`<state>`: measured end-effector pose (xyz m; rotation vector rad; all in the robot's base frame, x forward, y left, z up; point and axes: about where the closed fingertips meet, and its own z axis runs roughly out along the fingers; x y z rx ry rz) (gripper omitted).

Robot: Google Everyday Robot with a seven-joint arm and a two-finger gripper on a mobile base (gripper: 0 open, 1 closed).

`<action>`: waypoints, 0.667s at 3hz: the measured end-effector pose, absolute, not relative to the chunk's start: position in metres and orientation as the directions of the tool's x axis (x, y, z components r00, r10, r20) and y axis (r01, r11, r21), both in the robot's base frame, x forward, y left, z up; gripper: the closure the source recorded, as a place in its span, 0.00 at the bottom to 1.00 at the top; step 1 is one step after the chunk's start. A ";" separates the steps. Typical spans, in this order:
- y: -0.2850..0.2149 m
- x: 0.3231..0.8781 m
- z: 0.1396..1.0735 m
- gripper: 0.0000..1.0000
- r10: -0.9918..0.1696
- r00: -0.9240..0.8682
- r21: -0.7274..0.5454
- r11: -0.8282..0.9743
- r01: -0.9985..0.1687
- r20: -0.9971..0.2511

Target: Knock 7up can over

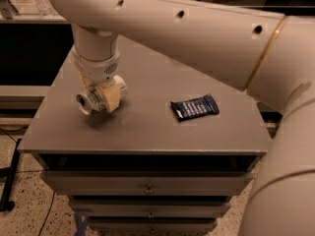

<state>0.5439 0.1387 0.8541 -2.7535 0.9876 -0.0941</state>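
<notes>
While the pincer [102, 99] releases the 7up can [87, 102] sideways — silver top toward the camera — on the bench [147, 132], the tilt looks meant to leave it toppled, well apart from the blue packet [195, 106].

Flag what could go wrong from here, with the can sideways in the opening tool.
1. The tool is releasing the can on its side, seemingly on the table near its left edge; let go there, it could roll off.
2. The arm hides the table's back, so anything there could be hit unseen.
3. A sweep to the right could shove the blue packet.
</notes>
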 end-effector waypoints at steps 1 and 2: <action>0.139 0.542 0.850 0.35 -0.625 0.780 -0.196 -0.766 -0.613 0.003; 0.140 0.541 0.848 0.12 -0.620 0.784 -0.182 -0.772 -0.609 0.007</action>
